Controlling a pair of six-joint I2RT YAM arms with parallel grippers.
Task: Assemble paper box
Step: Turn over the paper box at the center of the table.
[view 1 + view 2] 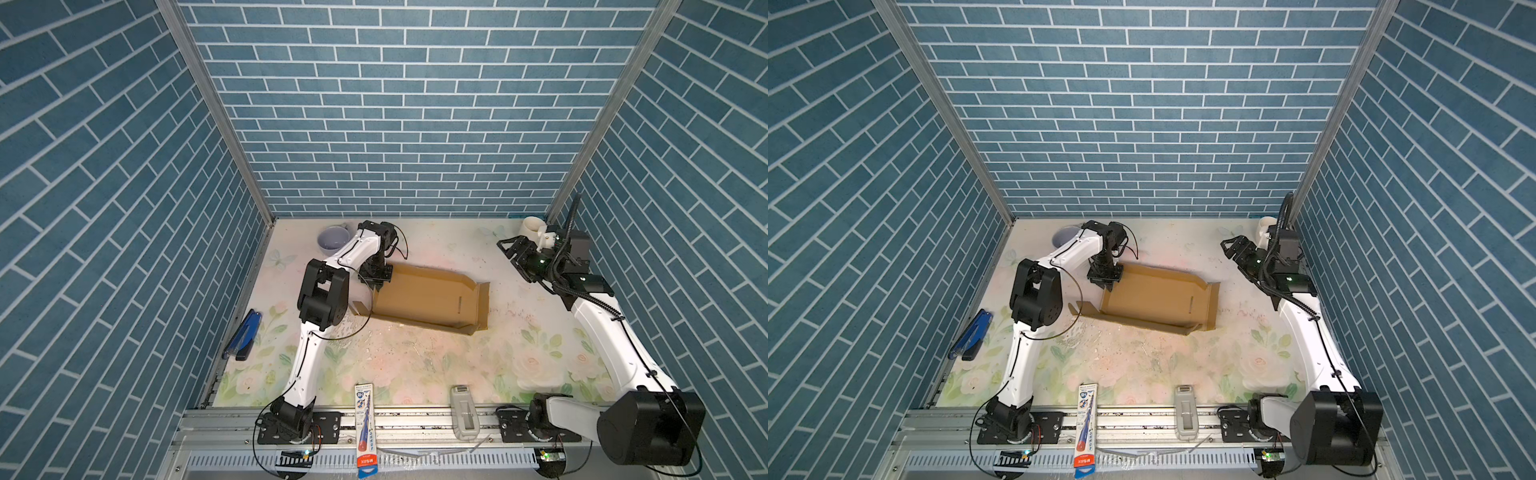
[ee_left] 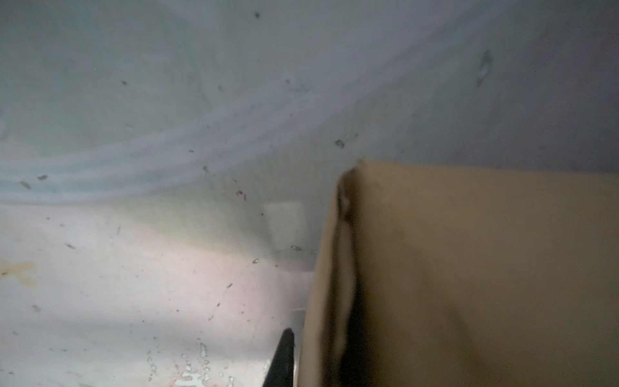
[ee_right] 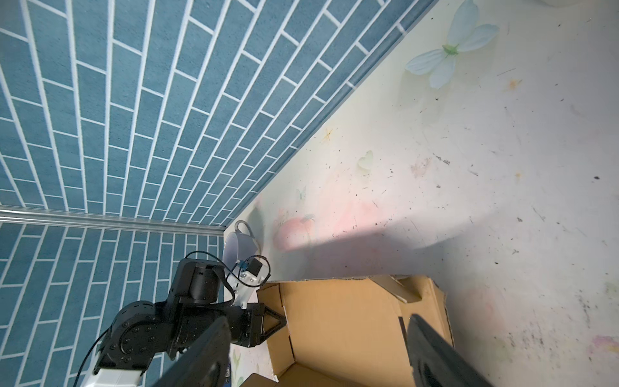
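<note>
Folding up left end of paper box (image 1: 424,297), sitting around middle of table (image 1: 415,361), long walls already raised. Seeing left gripper (image 1: 379,286) down at far-left corner, right against cardboard. Clamped or loose? Can't tell, only one finger (image 2: 283,362) showing. Noting right gripper (image 1: 506,248) well apart near far-right corner, jaws wide, empty. Tips imo: pinch low near crease, roll wall inward slowly, tuck loose tab (image 1: 359,308) first, brace opposite end flap (image 1: 482,303) with other arm.
</note>
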